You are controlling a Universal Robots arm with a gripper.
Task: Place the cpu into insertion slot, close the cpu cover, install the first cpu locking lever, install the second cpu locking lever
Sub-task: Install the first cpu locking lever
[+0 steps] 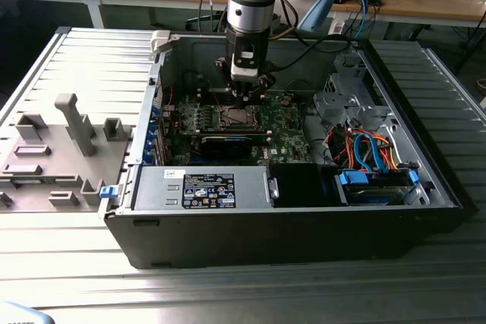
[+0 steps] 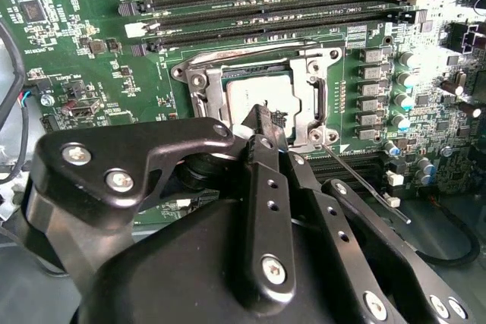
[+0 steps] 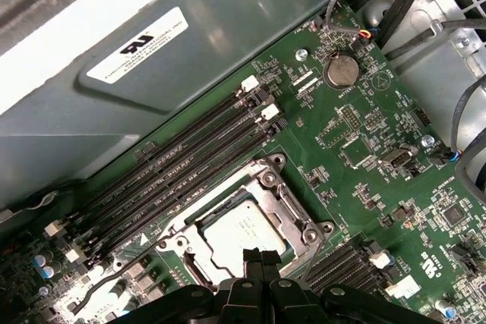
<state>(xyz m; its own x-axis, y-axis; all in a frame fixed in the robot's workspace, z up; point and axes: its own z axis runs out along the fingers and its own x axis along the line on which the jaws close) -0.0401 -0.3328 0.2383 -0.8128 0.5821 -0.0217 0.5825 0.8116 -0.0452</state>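
End effector hangs right over the insertion slot, its fingers pressed together with nothing between them. Inside that slot lies the cpu, its silvery top showing through the window of the cpu cover, which lies flat over it. Beside the slot, a thin locking lever sticks out above the green board.

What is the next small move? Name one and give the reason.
Probably shift the gripper sideways to the thin locking lever and press it down. The cpu lies seated with the cpu cover lowered over it, the shut fingertips sit at the cover's edge, and the lever looks unlatched, angling away.
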